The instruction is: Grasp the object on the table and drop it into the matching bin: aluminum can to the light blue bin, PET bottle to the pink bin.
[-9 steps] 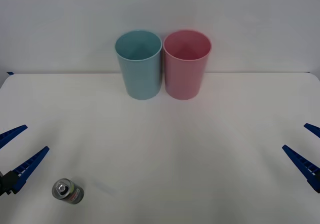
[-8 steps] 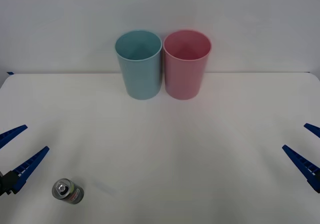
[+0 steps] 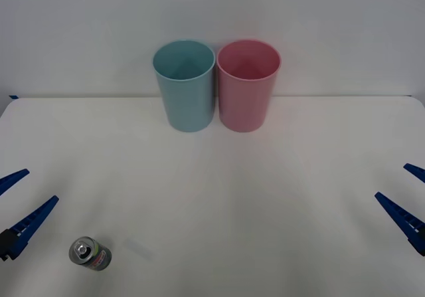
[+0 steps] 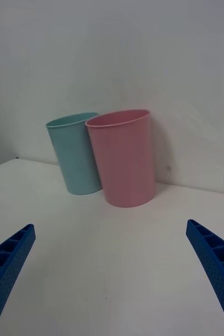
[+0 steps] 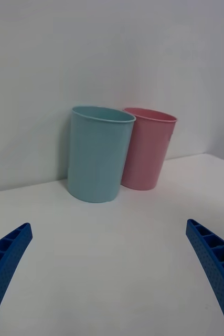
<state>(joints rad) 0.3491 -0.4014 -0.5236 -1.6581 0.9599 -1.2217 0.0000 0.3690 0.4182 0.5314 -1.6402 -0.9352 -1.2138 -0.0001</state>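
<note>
Beside left pincer [image 3: 16, 200], upright can [image 3: 90, 253].

The light is soft and even, and the white table [image 3: 212, 197] looks bright with no glare. The light blue bin [image 3: 184, 84] and pink bin [image 3: 248, 84] cast only faint shadows. A pale shadow sits beside the can [image 3: 89, 253]. Everything looks sharp.
</note>
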